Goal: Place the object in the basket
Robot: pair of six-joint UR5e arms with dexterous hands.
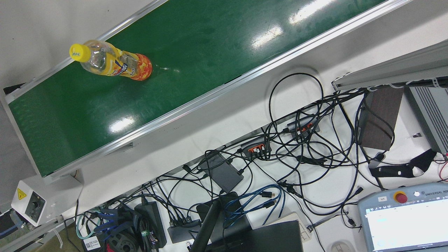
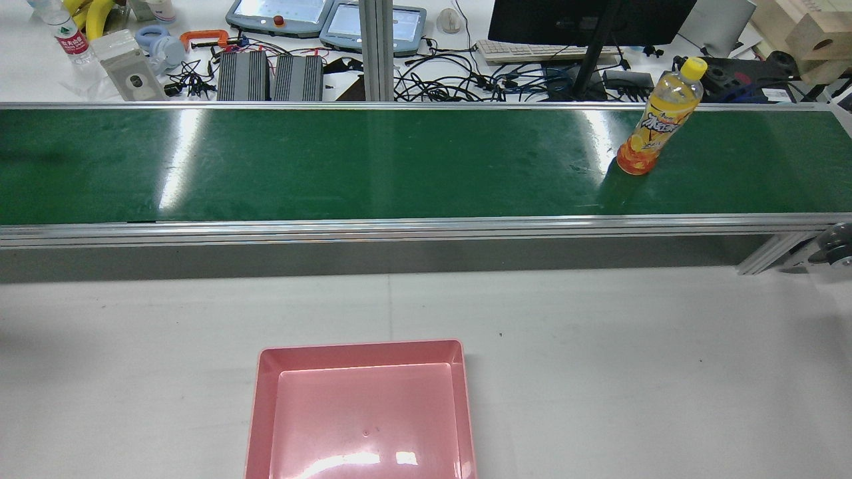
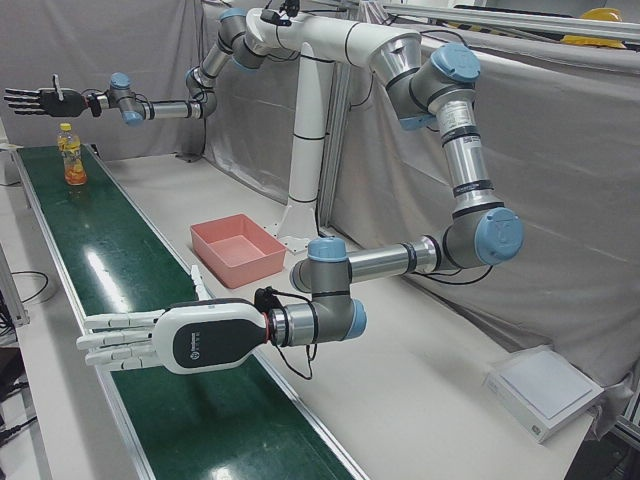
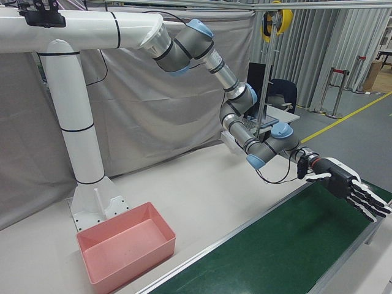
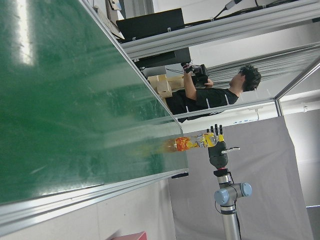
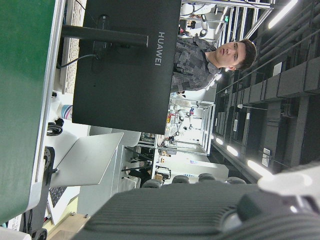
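Observation:
An orange drink bottle with a yellow cap stands upright on the green conveyor belt, toward its right end in the rear view. It also shows in the front view and the left-front view. The pink basket sits empty on the white table before the belt. My right hand, black, is open with its fingers spread, raised beyond the belt's end near the bottle and apart from it. My left hand, white, is open and flat over the belt's other end, far from the bottle.
Beyond the belt is a desk with cables, a monitor and teach pendants. A person stands past the belt's end. The arms' white pedestal stands behind the basket.

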